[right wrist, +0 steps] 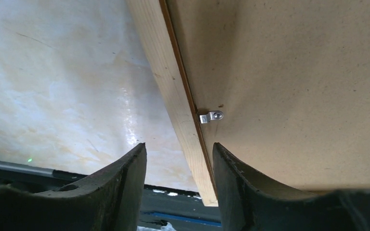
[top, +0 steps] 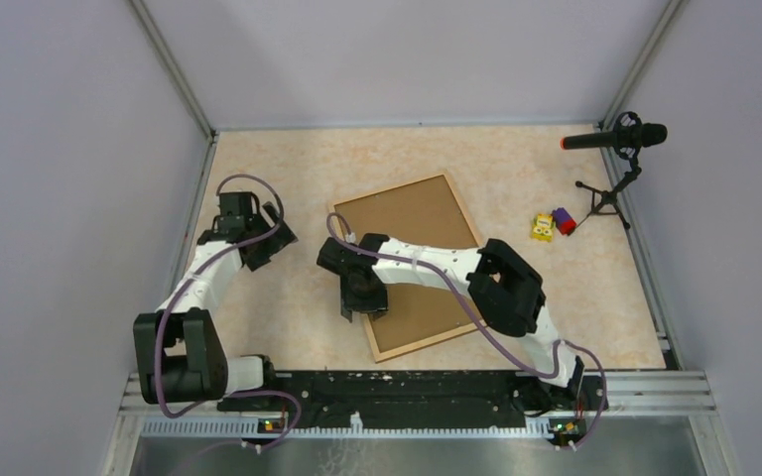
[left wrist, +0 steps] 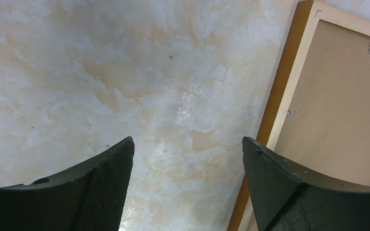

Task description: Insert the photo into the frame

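Observation:
The frame (top: 389,191) lies back side up in the middle of the table, with a plain brown backing board (top: 422,233) set in it. The photo is not in view. My right gripper (top: 349,309) hovers open over the frame's left rail (right wrist: 168,82), one finger above the backing board (right wrist: 289,86) and one above the table, next to a small metal clip (right wrist: 211,116). In its wrist view the gripper (right wrist: 179,147) holds nothing. My left gripper (top: 270,238) is open and empty above bare table, left of the frame (left wrist: 282,91); its wrist view shows the gripper (left wrist: 188,142) and the board (left wrist: 337,106).
A microphone on a small tripod (top: 615,139) stands at the back right. Small yellow and red-purple toy blocks (top: 551,225) lie right of the frame. Walls close in the table on three sides. A black rail (top: 407,387) runs along the near edge.

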